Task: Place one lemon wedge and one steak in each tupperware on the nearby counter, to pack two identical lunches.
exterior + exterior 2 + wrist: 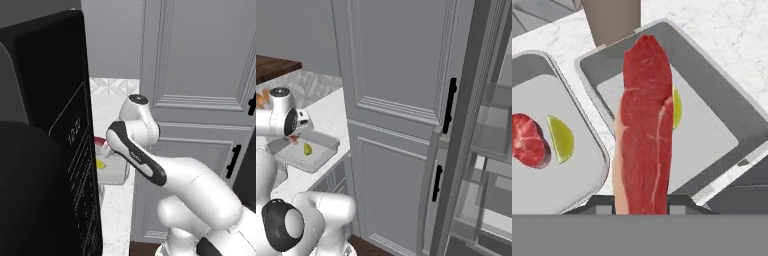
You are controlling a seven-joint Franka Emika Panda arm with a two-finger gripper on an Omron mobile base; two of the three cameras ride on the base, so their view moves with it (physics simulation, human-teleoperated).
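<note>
In the hand view my gripper (641, 204) is shut on a long red-pink steak (644, 125), which hangs over the right grey tupperware (722, 95). Partly hidden behind that steak, a lemon wedge (676, 107) lies in this tupperware. The left tupperware (572, 185) holds another steak (529, 140) and a lemon wedge (562, 139) side by side. Both containers stand on the white counter (712, 30). The right base view has the gripper (296, 135) with the steak (293, 139) just above a tupperware (318, 157) and its lemon wedge (307, 149).
A tan cup (612, 20) stands right behind the two containers. Tall grey cabinet doors (396, 75) with black handles rise right of the counter. A black appliance (55, 150) blocks the left of the left base view, beside the arm (140, 155).
</note>
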